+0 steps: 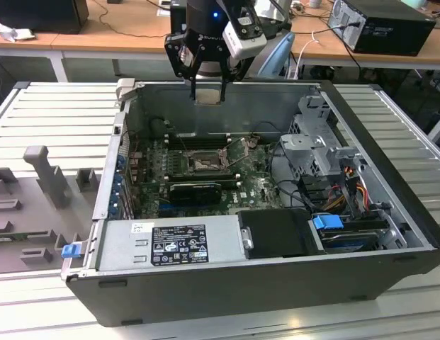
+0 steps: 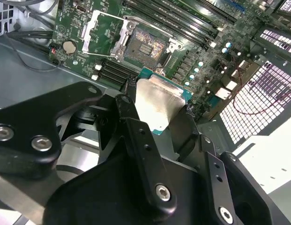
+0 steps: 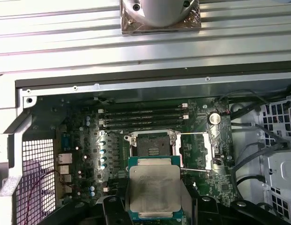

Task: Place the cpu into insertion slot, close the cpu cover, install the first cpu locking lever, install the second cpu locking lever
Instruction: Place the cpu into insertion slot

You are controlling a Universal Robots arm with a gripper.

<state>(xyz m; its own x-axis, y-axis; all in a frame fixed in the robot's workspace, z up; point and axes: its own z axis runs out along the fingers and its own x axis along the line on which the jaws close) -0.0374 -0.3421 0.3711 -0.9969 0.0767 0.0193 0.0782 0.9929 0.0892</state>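
Above the open computer case (image 1: 276,283), close to its back wall in the exterior view, the gripper (image 1: 207,98) hangs with its black fingers (image 2: 130,117) pressed against two opposite edges of the cpu (image 3: 153,190). It pinches the chip with the silver-grey top facing the cameras in both wrist views, and the chip is held clear of the green motherboard (image 1: 256,178). The insertion slot (image 3: 152,143) lies bare below, its dark centre uncovered, and in the first wrist view it shows just past the chip's edge. The cpu cover (image 2: 122,40) is swung open and sits beside the slot on its hinge side. Long black memory slots (image 3: 143,117) run along the slot's far side, between it and the case wall. A grey power supply (image 1: 170,244) fills the case's near corner in the exterior view.
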